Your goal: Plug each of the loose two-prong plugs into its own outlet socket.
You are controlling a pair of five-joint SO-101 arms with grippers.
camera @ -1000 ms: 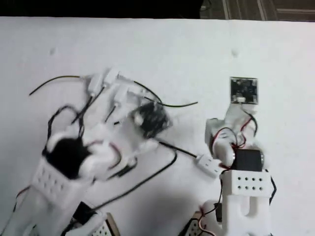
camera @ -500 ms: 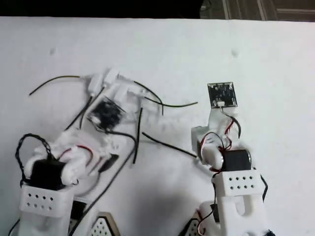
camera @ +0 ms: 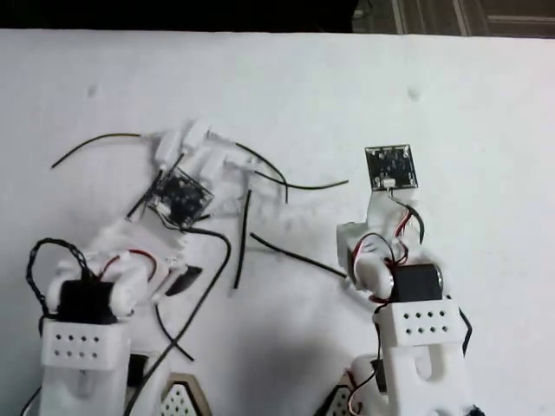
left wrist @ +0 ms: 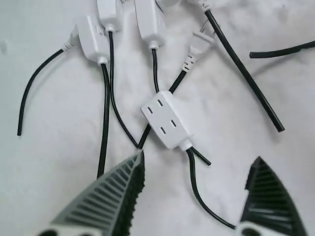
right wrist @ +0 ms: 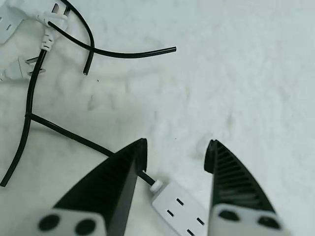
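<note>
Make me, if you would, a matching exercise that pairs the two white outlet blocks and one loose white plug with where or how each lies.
Things
1. left wrist view's white plastic outlet block
2. right wrist view's white plastic outlet block
3. white two-prong plug on a black cord

Places or states
A. on the table, seen between the right arm's open fingers
B. unplugged, its prongs bare
C. slots empty, lying over crossed black cords ahead of the left arm's open fingers

Pairs: 1-C, 2-A, 3-B
</note>
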